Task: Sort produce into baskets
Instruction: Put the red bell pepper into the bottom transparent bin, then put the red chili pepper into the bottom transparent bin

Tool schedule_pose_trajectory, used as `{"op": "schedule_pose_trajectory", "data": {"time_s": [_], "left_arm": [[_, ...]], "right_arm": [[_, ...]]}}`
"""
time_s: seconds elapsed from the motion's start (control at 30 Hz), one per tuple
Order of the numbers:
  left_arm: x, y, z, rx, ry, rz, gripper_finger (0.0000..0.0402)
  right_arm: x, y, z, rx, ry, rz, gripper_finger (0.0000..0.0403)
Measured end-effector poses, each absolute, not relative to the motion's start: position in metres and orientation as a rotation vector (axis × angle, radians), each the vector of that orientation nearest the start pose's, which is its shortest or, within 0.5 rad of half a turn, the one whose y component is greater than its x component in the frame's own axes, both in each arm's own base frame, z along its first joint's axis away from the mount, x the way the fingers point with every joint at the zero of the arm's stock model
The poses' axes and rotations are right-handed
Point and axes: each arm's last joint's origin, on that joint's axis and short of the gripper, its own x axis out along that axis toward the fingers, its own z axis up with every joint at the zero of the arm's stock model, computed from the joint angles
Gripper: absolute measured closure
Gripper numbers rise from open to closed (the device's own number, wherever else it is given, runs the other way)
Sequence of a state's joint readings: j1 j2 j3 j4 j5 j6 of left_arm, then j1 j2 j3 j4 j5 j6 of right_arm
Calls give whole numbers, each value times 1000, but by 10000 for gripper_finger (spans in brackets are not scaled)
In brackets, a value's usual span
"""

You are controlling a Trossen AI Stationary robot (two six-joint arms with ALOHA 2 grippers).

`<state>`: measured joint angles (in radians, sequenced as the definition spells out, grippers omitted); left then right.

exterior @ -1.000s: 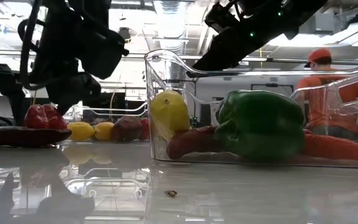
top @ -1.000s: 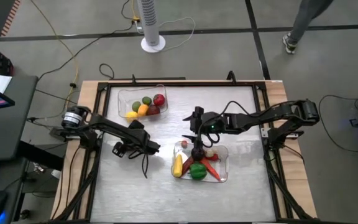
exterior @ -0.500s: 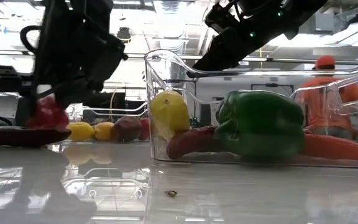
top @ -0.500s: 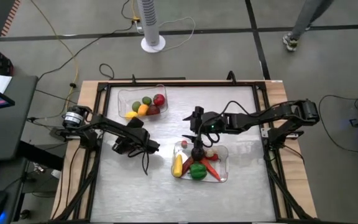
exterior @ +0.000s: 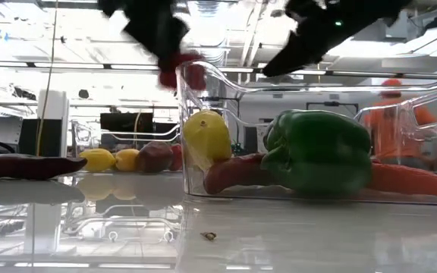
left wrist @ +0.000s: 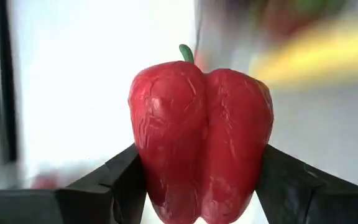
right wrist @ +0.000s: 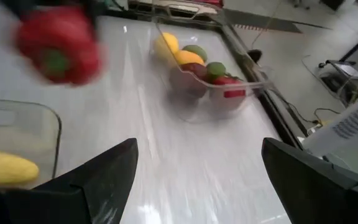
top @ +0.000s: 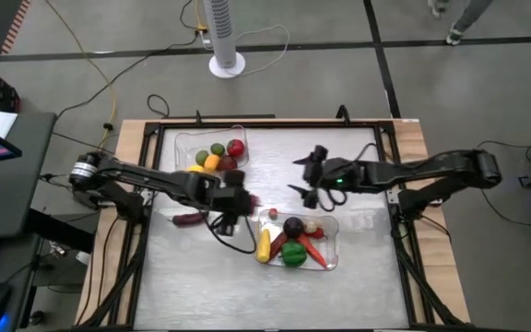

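Motion blur hides most of what you would want from above: the left gripper [top: 243, 202] is a dark smear near the nearer basket [top: 332, 261], with only a trace of red at its tip. Your left wrist view settles it: the two fingers [left wrist: 114, 180] clamp a red bell pepper [left wrist: 202, 134] from both sides, green stem up. From table height you see that pepper [exterior: 180, 70] lifted clear of the table, just beside the upper rim of the nearer basket [exterior: 203, 76], the arm above it cut off by the frame.

Inside that basket you can make out a green pepper [exterior: 317, 152], a yellow piece [exterior: 207, 136] and an orange carrot [exterior: 416, 180]; the high view adds a dark round piece [top: 293, 226].

Only the high view shows the right gripper [top: 310, 175] placed beyond that basket, over bare table. Its wrist view shows the fingers [right wrist: 98, 180] spread wide, holding nothing, with the farther basket [right wrist: 244, 93] and its fruit ahead.

You also have a dark purple long piece [top: 188, 219] lying on the table, outside both baskets.
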<state>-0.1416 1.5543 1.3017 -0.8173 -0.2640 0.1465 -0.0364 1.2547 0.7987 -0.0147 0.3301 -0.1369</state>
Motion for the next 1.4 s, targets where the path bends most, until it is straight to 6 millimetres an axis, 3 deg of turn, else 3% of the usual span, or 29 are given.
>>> {"op": "schedule_pose_trajectory", "data": {"time_s": [0.1,0.23,0.47,0.67,0.77,0.93,1.17,1.4], "left_arm": [[327,-42,297,255,792,-29,172],[348,-51,296,171,606,-109,170],[369,-71,260,180,651,-165,131],[371,-65,257,143,667,-116,55],[367,-58,261,142,685,-92,41],[346,-50,275,139,719,-85,55],[292,-45,252,68,651,-61,96],[228,-34,237,-67,986,108,111]], "right_arm": [[246,-26,252,-167,438,-384,35],[223,-31,245,-119,315,-413,35],[214,-35,241,-78,284,-427,35],[218,-35,237,-75,301,-421,35],[219,-35,235,-58,305,-414,35],[220,-32,230,-26,339,-301,35],[233,-39,216,53,416,-212,41],[259,-47,210,83,470,-229,57]]}}
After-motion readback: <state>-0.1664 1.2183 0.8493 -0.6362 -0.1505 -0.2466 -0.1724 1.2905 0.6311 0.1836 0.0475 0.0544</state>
